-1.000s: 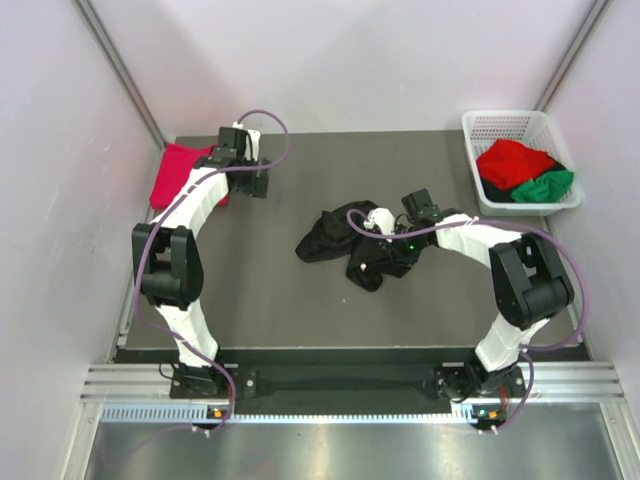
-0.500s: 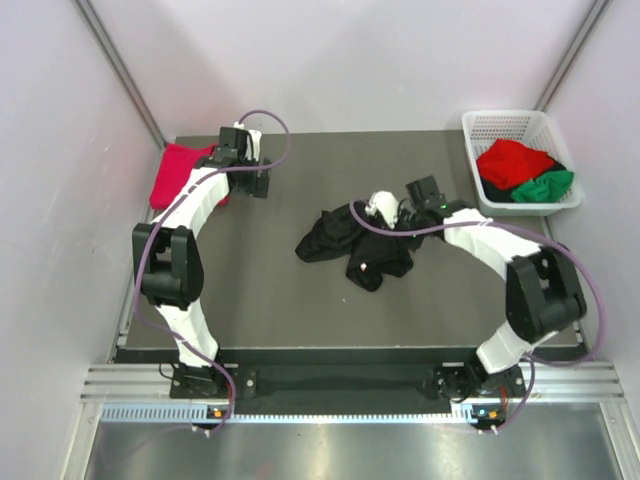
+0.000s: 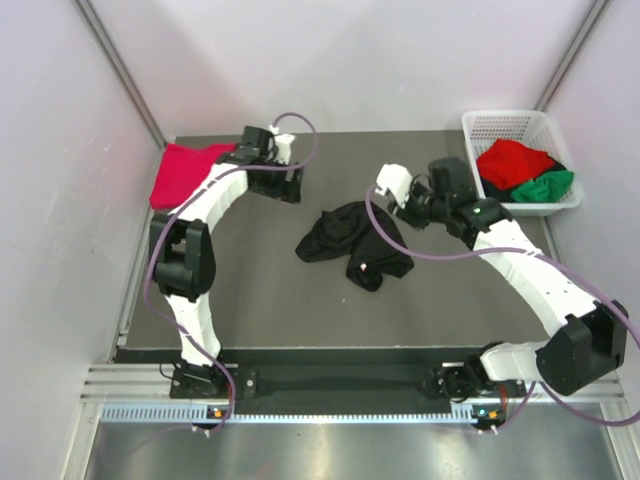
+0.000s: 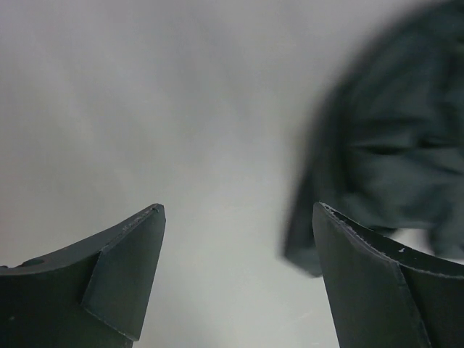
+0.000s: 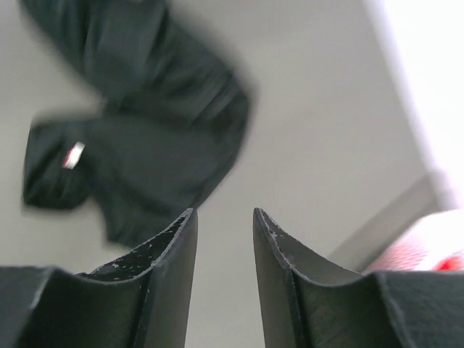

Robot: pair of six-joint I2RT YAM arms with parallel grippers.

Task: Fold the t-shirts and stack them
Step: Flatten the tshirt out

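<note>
Okay, crimson tee (image 3: 185, 172) lies at the table's (image 3: 260, 290) far-left corner. Left gripper (image 4: 235, 210) gapes wide, empty. Black tee (image 3: 350, 240) sits crumpled mid-table. Right gripper (image 5: 223, 212) hovers just right of it, fingers narrowly parted, empty. Red tee (image 3: 512, 158) and green tee (image 3: 545, 186) fill the basket (image 3: 480, 125).

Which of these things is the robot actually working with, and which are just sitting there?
Part of the job: black t-shirt, crimson-pink t-shirt, red t-shirt, green t-shirt.
Just lying about: white mesh basket (it only holds shirts), dark table.
</note>
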